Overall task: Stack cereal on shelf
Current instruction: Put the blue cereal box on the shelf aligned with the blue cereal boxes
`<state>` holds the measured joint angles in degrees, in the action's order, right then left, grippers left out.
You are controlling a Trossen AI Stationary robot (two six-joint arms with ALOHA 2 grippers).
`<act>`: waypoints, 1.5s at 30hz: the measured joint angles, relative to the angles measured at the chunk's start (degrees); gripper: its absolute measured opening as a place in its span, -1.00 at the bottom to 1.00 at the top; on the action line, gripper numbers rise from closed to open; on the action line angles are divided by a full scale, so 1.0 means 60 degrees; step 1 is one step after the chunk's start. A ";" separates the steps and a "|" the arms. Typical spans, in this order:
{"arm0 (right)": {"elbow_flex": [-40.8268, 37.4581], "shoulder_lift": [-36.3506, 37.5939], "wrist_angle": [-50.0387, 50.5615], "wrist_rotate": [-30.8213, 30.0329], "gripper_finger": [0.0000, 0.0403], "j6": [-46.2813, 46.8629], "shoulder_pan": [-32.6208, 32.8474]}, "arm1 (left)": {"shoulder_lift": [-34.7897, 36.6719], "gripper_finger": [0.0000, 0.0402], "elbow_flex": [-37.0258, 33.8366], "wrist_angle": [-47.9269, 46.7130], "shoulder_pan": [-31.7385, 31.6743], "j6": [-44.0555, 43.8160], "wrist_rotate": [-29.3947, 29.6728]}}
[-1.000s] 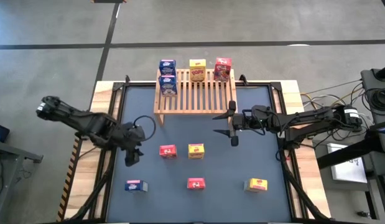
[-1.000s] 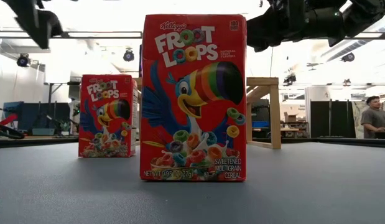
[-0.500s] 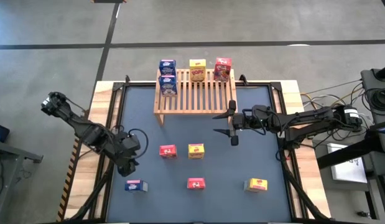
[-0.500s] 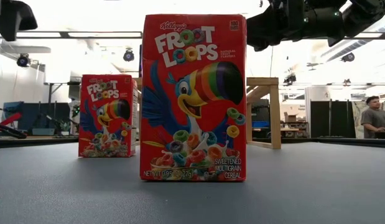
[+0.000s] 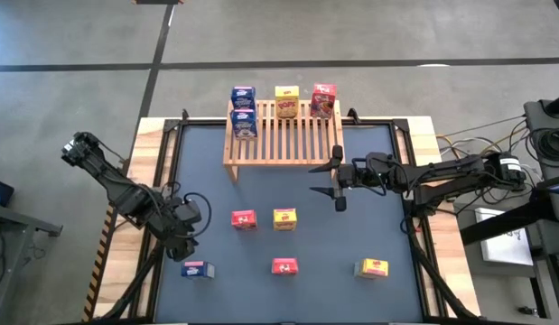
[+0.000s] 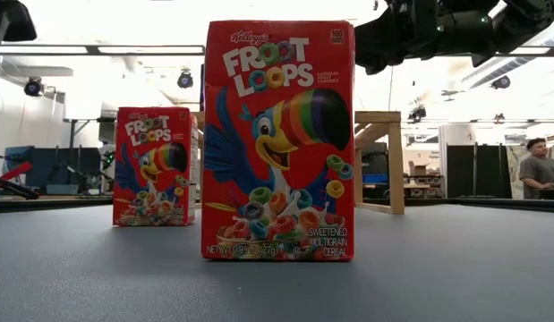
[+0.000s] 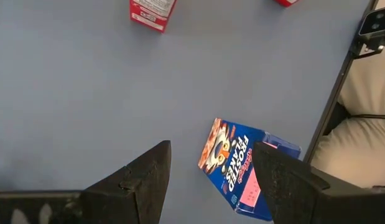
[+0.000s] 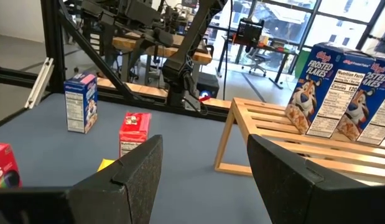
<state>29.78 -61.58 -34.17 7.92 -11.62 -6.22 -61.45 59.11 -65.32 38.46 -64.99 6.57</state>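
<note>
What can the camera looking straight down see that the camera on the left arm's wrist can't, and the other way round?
Only the overhead view shows the light wooden slatted rack with two blue, one yellow and one red small cardboard cereal boxes on it, the waiting right hand open beside the rack, and two yellow boxes on the mat.

Only the left wrist view shows the printed front of the blue cardboard cereal box and the open left hand's dark fingers up close.

Both show that blue box, the dark blue mat and the left hand above it.
</note>
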 joint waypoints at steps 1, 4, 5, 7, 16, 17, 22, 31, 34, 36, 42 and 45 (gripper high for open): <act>0.0000 0.0000 0.0000 0.0000 0.11 0.0026 0.0000 | 0.0000 0.03 0.0000 -0.0002 0.0003 0.0000 0.0002; 0.0000 0.0000 -0.0026 0.0000 0.11 0.0077 0.0000 | -0.0007 0.03 0.0000 -0.0004 0.0003 -0.0004 0.0039; 0.0000 0.0000 -0.0068 0.0000 0.11 0.0084 0.0000 | -0.0020 0.03 0.0000 -0.0004 0.0003 -0.0004 0.0039; 0.0000 0.0000 -0.0155 0.0000 0.11 0.0087 0.0000 | -0.0049 0.03 0.0000 0.0000 0.0003 -0.0007 0.0037; 0.0000 0.0000 -0.0135 0.0000 0.11 0.0117 0.0000 | -0.0183 0.05 0.0002 0.0081 0.0043 -0.0261 -0.0240; 0.0000 0.0000 -0.0125 0.0000 0.11 0.0114 0.0000 | -0.0237 0.06 0.0028 0.0153 0.0043 -0.0336 -0.0387; 0.0000 0.0000 -0.0158 0.0000 0.11 0.0119 -0.0004 | -0.0741 0.18 0.0330 0.0305 0.0262 -0.0328 -0.0502; 0.0000 0.0000 -0.0726 -0.0004 0.11 -0.0164 -0.0004 | -0.2370 0.47 0.1729 -0.0191 0.1091 -0.1089 -0.0896; 0.0061 -0.0004 -0.0772 -0.0004 0.11 -0.0162 -0.0004 | -0.3114 0.54 0.2709 -0.0603 0.1331 -0.1136 -0.0585; 0.0121 -0.0004 -0.0788 -0.0004 0.11 -0.0151 -0.0002 | -0.3720 0.56 0.3326 -0.0924 0.1532 -0.1023 -0.0207; 0.0146 -0.0004 -0.0856 -0.0003 0.11 0.0043 0.0015 | -0.5475 0.54 0.4758 -0.2968 0.2195 -0.0740 -0.0022; 0.0146 -0.0004 -0.0958 -0.0001 0.11 0.0100 0.0015 | -0.5864 0.52 0.4863 -0.3074 0.2520 -0.0729 -0.0008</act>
<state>30.65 -61.60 -39.92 7.92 -11.02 -6.13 -96.63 88.29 -83.77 53.58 -69.36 6.52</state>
